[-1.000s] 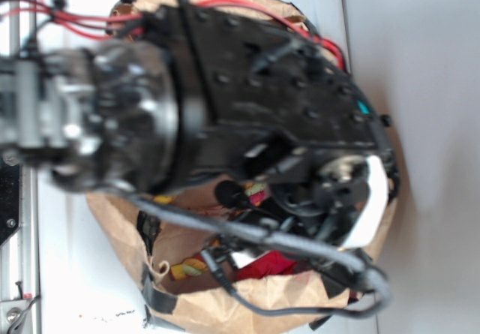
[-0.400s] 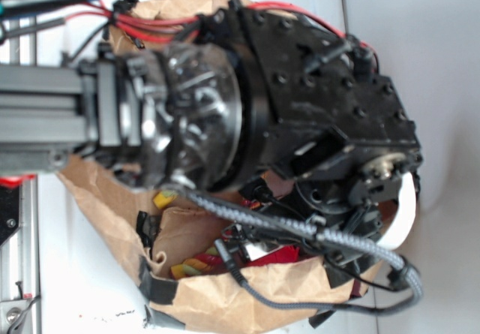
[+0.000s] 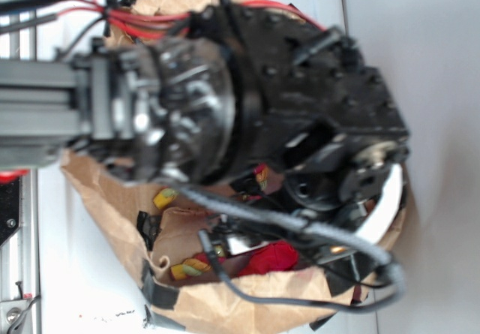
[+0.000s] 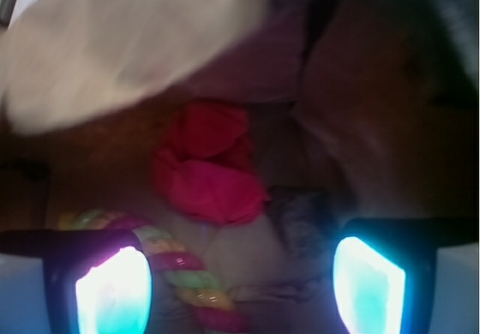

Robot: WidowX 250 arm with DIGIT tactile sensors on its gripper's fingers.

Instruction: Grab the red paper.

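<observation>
The red paper [image 4: 206, 170] sits crumpled at the centre of the frame, on a dim brownish surface. Both jaws show at the bottom edge, one lower left and one lower right, their glowing pads wide apart and touching nothing; the paper lies above the gap between them. A striped rope [image 4: 176, 272] curves along the lower left, just below the paper. A small dark lump [image 4: 300, 218] lies just right of the paper. A blurred pale shape [image 4: 127, 37] fills the upper left.

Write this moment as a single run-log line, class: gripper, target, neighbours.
gripper: open, empty | red paper: ahead between fingers, ungrasped, in paper bag | striped rope: by left finger | phase: approach
</observation>
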